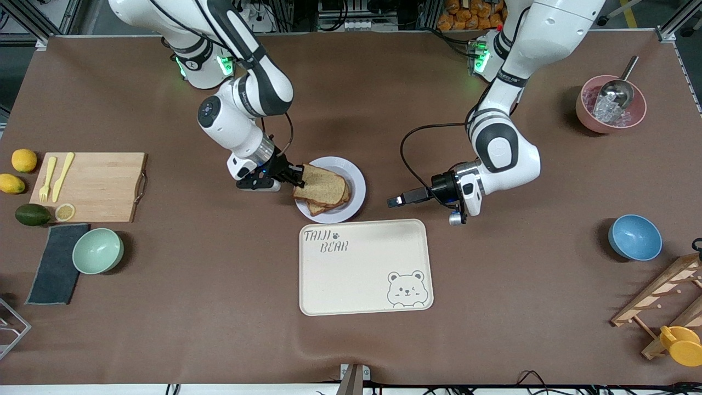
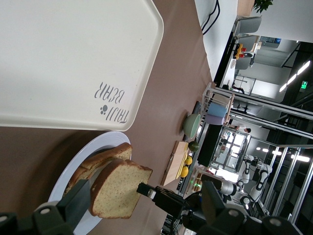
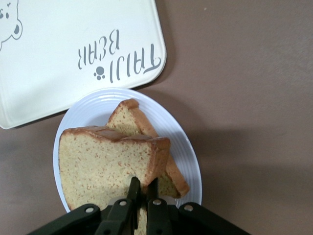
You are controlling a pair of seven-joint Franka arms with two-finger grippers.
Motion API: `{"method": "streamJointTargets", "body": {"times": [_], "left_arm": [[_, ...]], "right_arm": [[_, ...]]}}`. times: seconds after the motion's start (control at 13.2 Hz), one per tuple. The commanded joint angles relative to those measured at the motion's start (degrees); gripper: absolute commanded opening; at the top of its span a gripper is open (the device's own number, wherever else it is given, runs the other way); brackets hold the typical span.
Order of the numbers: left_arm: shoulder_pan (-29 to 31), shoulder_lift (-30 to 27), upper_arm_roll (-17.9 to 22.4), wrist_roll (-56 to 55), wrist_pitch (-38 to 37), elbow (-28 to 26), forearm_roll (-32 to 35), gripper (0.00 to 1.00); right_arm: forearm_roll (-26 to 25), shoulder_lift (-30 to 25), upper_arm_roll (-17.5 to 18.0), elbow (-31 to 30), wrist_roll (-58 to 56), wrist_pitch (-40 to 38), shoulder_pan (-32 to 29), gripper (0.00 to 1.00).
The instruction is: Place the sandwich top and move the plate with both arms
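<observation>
Right gripper [image 1: 296, 176] is what I am watching most closely: its fingers are pinched onto one edge of the sandwich top [image 1: 321, 185], and it sits low at the plate's [image 1: 357, 186] rim, on the side toward the right arm's end of the table. I judge the grip is kept on the crust edge so the slice can be lowered flat without the fingers getting trapped under it. From the right wrist view the sandwich top [image 3: 110, 166] hangs over the plate [image 3: 188, 161], partly covering a lower slice [image 3: 134, 117] that lies in the plate; whether the two slices already touch I cannot tell.

Left gripper [image 1: 396, 201] waits with its fingers spread wide, well above the bare table just beside the plate, on the side toward the left arm's end. I read that as staging: it points at the plate's rim, ready to take that side once the bread is down, so both arms can carry the plate level.

A cream tray [image 1: 364, 267] with a bear drawing lies just beside the plate, nearer to the front camera, its corner almost at the plate's rim. That looks to me the likely place for the plate to go, a short move.

What worries me is release: if the slice tilts, it may slide off the lower one.
</observation>
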Motion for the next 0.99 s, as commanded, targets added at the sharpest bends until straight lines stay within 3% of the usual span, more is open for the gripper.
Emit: {"method": "streamJointTargets", "body": {"times": [0.0,0.53,0.68,0.76,0.84,0.91], "left_arm": [[0.09,-1.18,-0.21,-0.47,0.40,-0.62,-1.00,1.00],[0.17,-1.71,-0.12,-0.38,0.40,-0.97,-0.82,1.00],[0.17,-1.71,-0.03,-0.56,0.40,-0.79,-0.91,1.00],[0.26,-1.71,-0.03,-0.56,0.40,-0.79,-0.82,1.00],[0.44,-1.71,-0.03,-0.56,0.40,-0.71,-0.91,1.00],[0.79,-1.71,-0.03,-0.47,0.40,-0.71,-0.82,1.00]], "right_arm": [[1.54,0.20,-0.52,0.26,0.45,0.70,1.62,0.00],[1.89,1.43,-0.43,0.70,0.63,0.88,1.63,0.00],[4.08,1.43,-0.43,1.14,0.63,0.97,1.63,0.20],[4.09,1.52,-0.43,1.23,0.63,0.97,1.63,0.39],[4.09,1.52,-0.43,1.32,1.33,0.97,1.72,0.72],[4.09,1.52,-0.52,1.58,2.03,0.88,1.72,0.73]]}}
